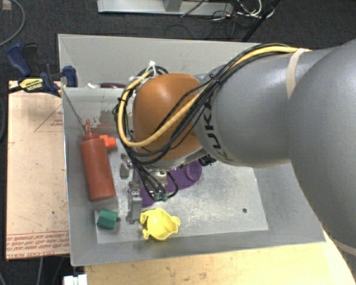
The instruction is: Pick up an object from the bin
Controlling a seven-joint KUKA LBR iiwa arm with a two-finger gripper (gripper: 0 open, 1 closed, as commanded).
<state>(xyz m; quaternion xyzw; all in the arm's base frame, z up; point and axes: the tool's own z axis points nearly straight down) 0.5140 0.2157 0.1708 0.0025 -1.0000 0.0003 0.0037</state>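
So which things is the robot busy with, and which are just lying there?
Busy with: the bin, plus the green block and yellow lump near the arm.
Just lying there: red bottle, orange piece, purple thing.

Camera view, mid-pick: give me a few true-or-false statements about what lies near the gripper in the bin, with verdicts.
1. The red bottle lies along the left side of the bin. True.
2. The green block sits on top of the bottle. False: it lies on the floor past the bottle's base, apart from it.
3. The yellow crumpled thing lies just right of the gripper. True.
4. The purple thing lies far from the arm. False: the wrist partly covers it.
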